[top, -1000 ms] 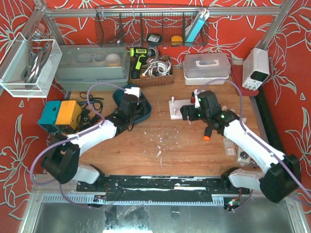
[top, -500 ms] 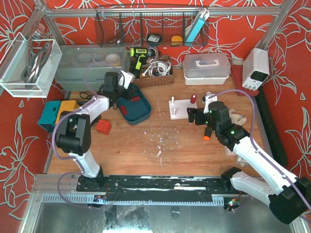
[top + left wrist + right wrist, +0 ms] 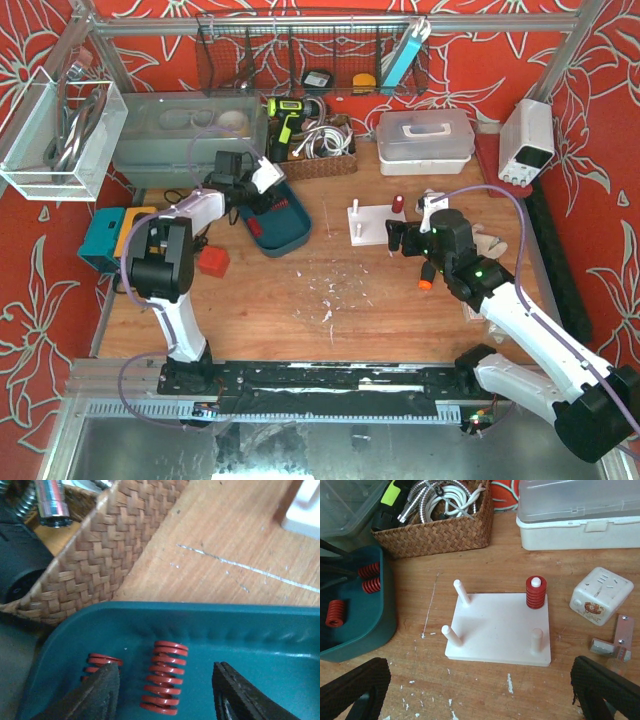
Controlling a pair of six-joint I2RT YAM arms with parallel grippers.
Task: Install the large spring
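Note:
In the left wrist view a teal tray (image 3: 240, 625) holds red springs. One red spring (image 3: 164, 677) stands between my left gripper's (image 3: 165, 692) open fingers, touching neither; a second spring (image 3: 101, 661) is partly hidden behind the left finger (image 3: 95, 690). In the top view the left gripper (image 3: 265, 200) is down in the tray (image 3: 290, 240). The white peg board (image 3: 500, 627) has one red spring (image 3: 536, 592) on its far right peg and three bare pegs. My right gripper (image 3: 480, 695) is open and empty, just short of the board's near edge; it also shows in the top view (image 3: 393, 240).
A wicker basket (image 3: 95, 555) with cables borders the tray's far side. A white lidded box (image 3: 580, 515) stands behind the board, with a white cube (image 3: 601, 596) and a metal bracket (image 3: 615, 642) to its right. A red block (image 3: 212, 262) and a teal-yellow box (image 3: 120, 235) lie left.
The left arm has swung its gripper to the far end of the tray and over a spring. The right gripper has backed off the peg board toward the near right.

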